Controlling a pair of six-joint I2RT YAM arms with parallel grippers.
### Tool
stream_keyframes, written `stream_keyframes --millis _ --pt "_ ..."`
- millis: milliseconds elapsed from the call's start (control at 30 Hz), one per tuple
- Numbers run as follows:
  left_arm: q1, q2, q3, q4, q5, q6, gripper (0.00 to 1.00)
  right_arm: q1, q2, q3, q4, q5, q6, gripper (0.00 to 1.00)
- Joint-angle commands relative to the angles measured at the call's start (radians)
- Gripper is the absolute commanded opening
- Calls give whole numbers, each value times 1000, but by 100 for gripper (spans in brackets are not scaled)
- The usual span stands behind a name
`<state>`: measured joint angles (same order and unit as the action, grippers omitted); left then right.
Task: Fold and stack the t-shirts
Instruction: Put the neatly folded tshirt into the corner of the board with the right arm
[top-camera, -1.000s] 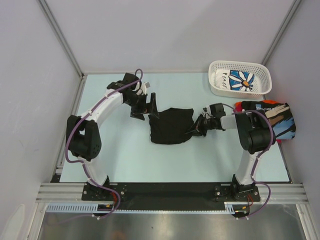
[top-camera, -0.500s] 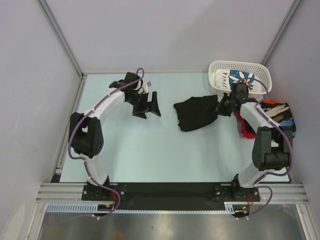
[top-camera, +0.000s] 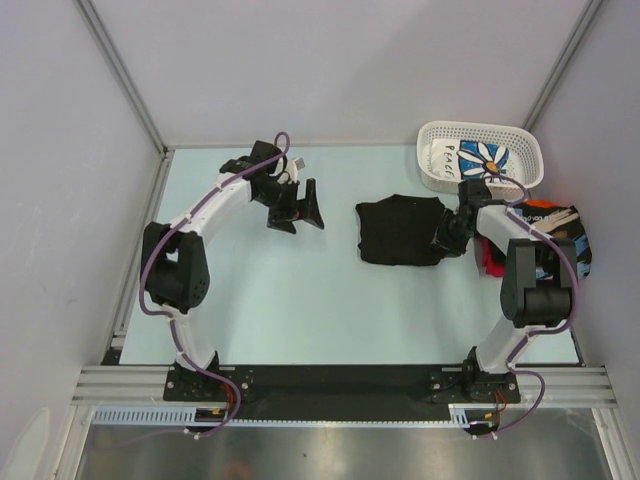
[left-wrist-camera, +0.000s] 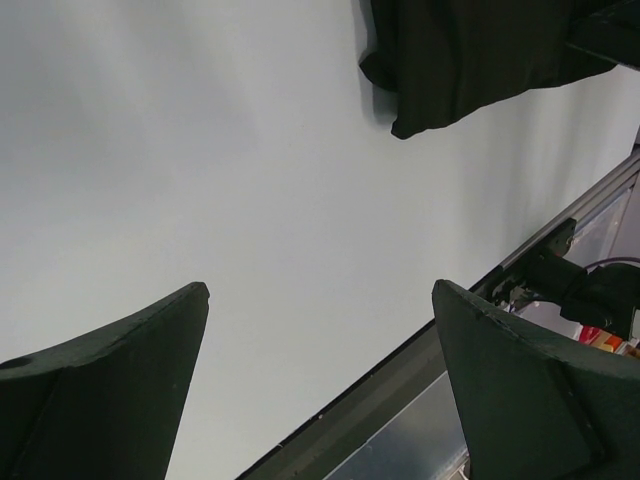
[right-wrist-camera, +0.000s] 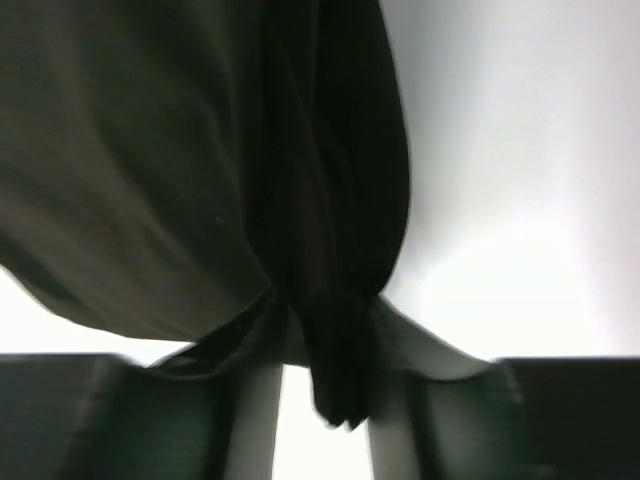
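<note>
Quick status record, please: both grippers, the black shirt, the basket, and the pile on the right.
left gripper: open, empty, above the table
right gripper: at the black t-shirt's right edge, cloth between its fingers; grip unclear
black t-shirt: lying folded on the table
basket: holds a white daisy-print shirt
pile: printed black shirts and a red one, beside the right arm
</note>
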<state>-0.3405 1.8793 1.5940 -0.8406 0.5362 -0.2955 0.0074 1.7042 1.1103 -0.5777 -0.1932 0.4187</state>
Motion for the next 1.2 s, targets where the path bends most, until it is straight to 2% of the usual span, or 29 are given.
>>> stream_keyframes --millis 0,100,200,333,633,1167 --pt "3 7 50 15 44 7 100 20 6 -4 -71 28 -14 54" --pt "-2 29 64 57 67 -19 100 28 -32 -20 -83 69 -6 74" --pt "-20 75 95 67 74 -33 100 26 -77 -36 -77 93 -8 78" --pt "-54 127 103 144 99 -56 100 22 -90 -47 -71 120 -14 80" --pt "-97 288 60 386 179 -249 100 8 -72 -44 -25 136 -34 80" --pt "-169 449 198 483 174 -383 99 -81 -77 -9 64 38 -77 81"
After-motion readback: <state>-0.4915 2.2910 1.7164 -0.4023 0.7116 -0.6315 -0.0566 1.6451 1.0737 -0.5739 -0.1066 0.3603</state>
